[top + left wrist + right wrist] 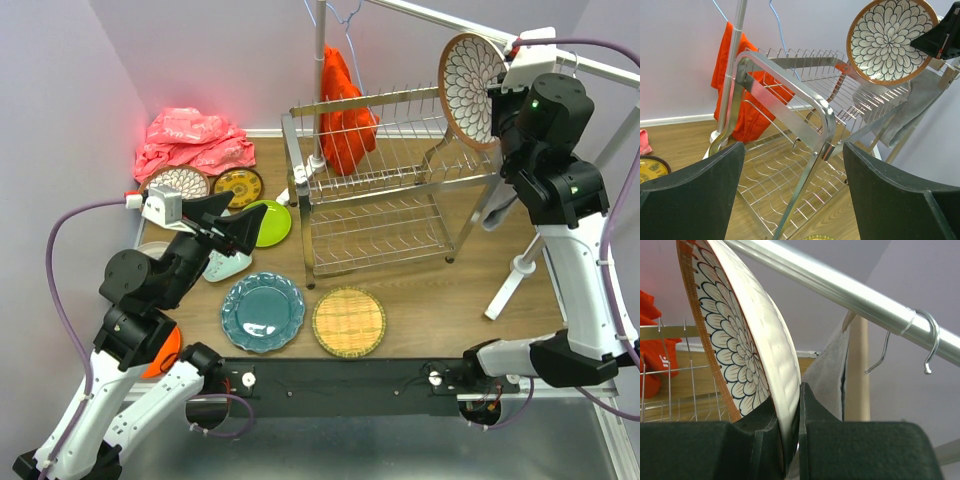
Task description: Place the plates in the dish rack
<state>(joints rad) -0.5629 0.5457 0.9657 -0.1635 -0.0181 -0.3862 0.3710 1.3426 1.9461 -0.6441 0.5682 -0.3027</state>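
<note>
My right gripper (497, 88) is shut on the rim of a white petal-patterned plate (470, 88), held on edge high above the right end of the chrome wire dish rack (385, 180); the plate also shows in the right wrist view (740, 345) and the left wrist view (890, 40). My left gripper (237, 232) is open and empty, hovering left of the rack (805, 140) over the plates on the table. On the table lie a teal scalloped plate (262, 312), a woven-yellow plate (349, 322), a lime green plate (270, 222), a dark-yellow round (238, 186) and another petal-patterned plate (180, 182).
A red-orange cloth (345, 115) hangs from a pole behind the rack. A pink bag (192, 140) lies at the back left. A grey cloth (832, 370) hangs from a metal bar (840, 287) at the right. A mint tray (226, 265) peeks out under my left gripper.
</note>
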